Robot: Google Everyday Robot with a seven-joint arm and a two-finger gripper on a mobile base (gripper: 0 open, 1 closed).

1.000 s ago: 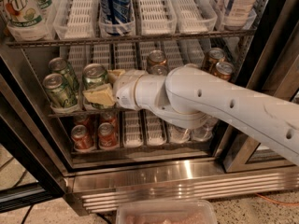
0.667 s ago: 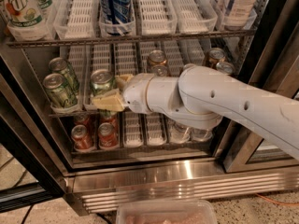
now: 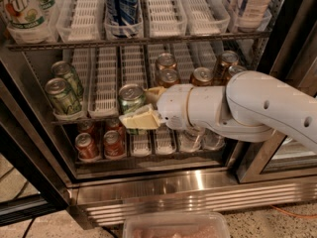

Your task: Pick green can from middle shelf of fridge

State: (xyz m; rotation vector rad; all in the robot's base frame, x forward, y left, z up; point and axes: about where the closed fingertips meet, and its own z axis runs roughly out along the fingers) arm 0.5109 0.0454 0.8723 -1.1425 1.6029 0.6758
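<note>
You're facing the fridge (image 3: pixel 198 182). Your white arm (image 3: pixel 267 108) reaches in from the right to the middle shelf (image 3: pixel 106 83). Your gripper (image 3: pixel 136 108) is at the shelf's front edge, fingers clamped on the green can (image 3: pixel 131 97). Two other green cans (image 3: pixel 62 95) stand to the left, and copper cans (image 3: pixel 167 76) stand behind.

The white arm (image 3: pixel 267 108) ends in a gripper (image 3: pixel 136 108) at the front of the white-slotted middle shelf (image 3: pixel 106 78), its pale cream fingers (image 3: pixel 141 119) clasping the green can (image 3: pixel 130 102), which has a silver lid. Copper-gold cans (image 3: pixel 168 76) stand beside it, with red-orange cans (image 3: pixel 86 145) below.
</note>
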